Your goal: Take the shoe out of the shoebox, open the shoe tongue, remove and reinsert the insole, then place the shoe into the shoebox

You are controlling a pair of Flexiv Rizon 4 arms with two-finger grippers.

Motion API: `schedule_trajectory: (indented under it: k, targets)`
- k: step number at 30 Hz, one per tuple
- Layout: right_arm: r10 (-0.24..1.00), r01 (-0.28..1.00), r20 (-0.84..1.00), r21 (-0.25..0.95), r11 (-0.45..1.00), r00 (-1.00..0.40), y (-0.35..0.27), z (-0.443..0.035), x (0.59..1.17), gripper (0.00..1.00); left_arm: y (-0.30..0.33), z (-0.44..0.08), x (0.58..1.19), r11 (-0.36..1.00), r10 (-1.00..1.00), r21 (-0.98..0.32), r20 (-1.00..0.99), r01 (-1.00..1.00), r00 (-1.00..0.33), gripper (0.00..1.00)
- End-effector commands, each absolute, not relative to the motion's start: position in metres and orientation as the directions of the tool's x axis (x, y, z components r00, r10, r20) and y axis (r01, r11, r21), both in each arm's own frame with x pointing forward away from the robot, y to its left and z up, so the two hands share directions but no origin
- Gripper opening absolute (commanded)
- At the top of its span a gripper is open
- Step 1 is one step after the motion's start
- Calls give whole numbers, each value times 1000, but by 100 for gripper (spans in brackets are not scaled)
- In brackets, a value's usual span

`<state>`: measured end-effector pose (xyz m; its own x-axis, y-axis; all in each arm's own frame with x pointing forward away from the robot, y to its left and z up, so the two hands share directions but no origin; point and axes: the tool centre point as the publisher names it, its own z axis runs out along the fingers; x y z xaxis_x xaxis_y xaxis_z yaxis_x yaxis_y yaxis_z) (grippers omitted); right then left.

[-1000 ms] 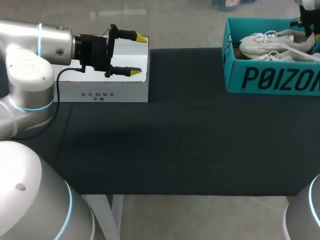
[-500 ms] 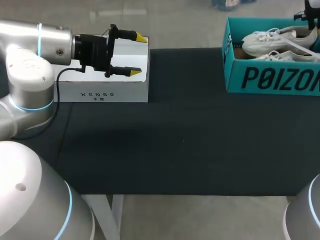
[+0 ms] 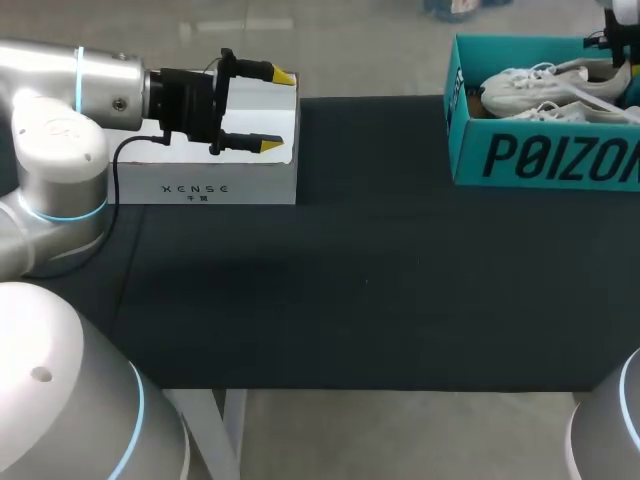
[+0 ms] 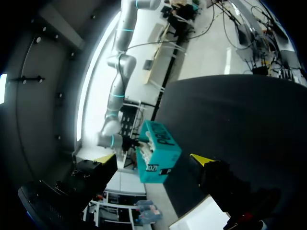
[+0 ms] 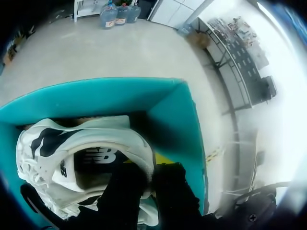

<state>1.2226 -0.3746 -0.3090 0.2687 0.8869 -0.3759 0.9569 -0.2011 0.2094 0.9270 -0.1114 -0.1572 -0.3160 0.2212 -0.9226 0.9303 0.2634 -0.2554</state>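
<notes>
Lowered slightly since half a second ago, the white shoe [image 3: 545, 82] sits deeper in the teal shoebox [image 3: 540, 160]; our left arm has not moved.

Head view: the shoebox stands at the far right of the dark tabletop [image 3: 360, 290], with the shoe lying inside it. The left gripper [image 3: 277, 111] hangs open over a white box [image 3: 230, 185], well apart from the shoebox.

Left wrist view: the shoebox lies far ahead across the tabletop.

Right wrist view: the right gripper [image 5: 148, 175] is closed on the shoe's heel collar, one finger inside and one outside. We judge the set-down is nearly done. The gripper should open and leave the shoe in the shoebox.
</notes>
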Motion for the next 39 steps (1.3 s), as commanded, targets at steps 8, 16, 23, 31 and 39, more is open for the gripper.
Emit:
schedule_trajectory:
  k: [8, 16, 23, 31, 39]
  targets:
    - [892, 946, -390, -129, -297, 227, -376, -322, 1227, 0, -111, -156, 926, 265, 225, -255, -921, 930, -317, 100]
    - [904, 948, -385, -174, -266, 183, -373, -330, 1226, 0, -111, -156, 926, 265, 225, -255, -921, 930, -317, 100]
    - [907, 949, -391, -192, -248, 158, -375, -326, 1222, 100, -111, -156, 926, 265, 225, -255, -921, 930, -317, 100]
    - [912, 953, -386, -197, -228, 139, -371, -308, 1208, 100, -111, -156, 926, 265, 225, -255, -921, 930, -317, 100]
    - [955, 961, -276, -214, -175, 112, -346, -272, 1176, 100, -111, -156, 926, 265, 225, -255, -921, 930, -317, 100]
